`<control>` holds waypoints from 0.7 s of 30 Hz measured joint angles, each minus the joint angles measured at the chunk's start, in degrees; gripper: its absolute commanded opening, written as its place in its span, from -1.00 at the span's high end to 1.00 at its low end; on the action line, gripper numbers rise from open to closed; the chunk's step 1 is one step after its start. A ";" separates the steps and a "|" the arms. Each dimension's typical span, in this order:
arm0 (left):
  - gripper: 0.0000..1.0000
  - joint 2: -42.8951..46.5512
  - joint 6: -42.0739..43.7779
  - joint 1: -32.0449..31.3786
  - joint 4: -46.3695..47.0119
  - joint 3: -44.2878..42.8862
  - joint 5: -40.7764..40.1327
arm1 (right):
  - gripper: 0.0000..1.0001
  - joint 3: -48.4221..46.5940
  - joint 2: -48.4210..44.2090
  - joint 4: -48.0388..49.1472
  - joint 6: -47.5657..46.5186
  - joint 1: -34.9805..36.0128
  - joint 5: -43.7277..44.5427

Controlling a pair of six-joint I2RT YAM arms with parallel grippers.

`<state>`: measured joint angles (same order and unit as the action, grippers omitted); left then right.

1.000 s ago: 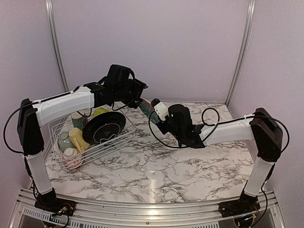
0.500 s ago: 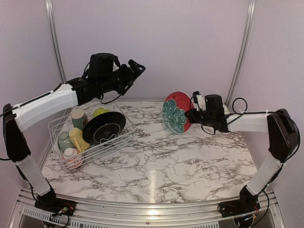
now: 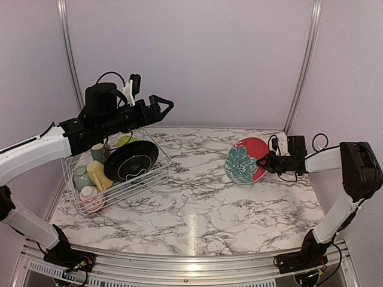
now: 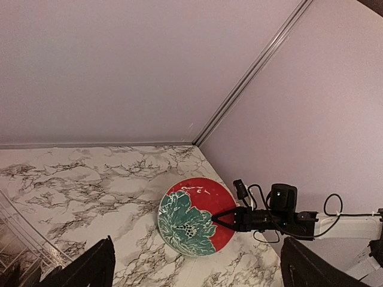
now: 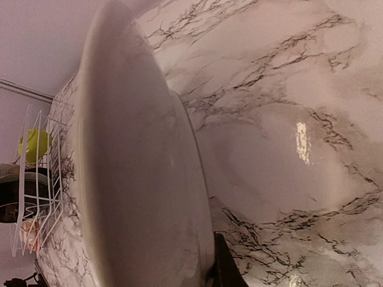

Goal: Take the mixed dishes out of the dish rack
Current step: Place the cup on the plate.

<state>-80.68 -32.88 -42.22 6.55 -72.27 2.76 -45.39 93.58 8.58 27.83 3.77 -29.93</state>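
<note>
1. Here, my right tool (image 3: 266, 162) is clamped on the rim of the red patterned plate (image 3: 244, 162). The plate stands on edge, floral face toward the dish rack, low over the right side of the tabletop (image 3: 197, 203); whether its lower edge touches, I cannot tell.
2. The plate looks like stiff, glazed ceramic: slick, fairly heavy for a rim pinch, and liable to chip if dropped. A hold set deep over the rim suits it best, in my judgement.
3. My left tool (image 3: 163, 107) hangs wide open and empty above the dish rack (image 3: 67, 173).
4. In the rack, at far left, sit a black-rimmed plate (image 3: 130, 160), a yellow mug (image 3: 99, 174) and other pieces.
</note>
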 measured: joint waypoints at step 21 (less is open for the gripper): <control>-0.98 9.66 12.13 0.00 -9.11 1.09 -2.71 | -0.15 2.05 2.12 1.20 0.76 -6.60 5.62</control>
<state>-71.02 -20.75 -42.22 -2.57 -71.18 0.05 -43.33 95.70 9.78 28.60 -2.83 -24.32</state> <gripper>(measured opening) 0.989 0.493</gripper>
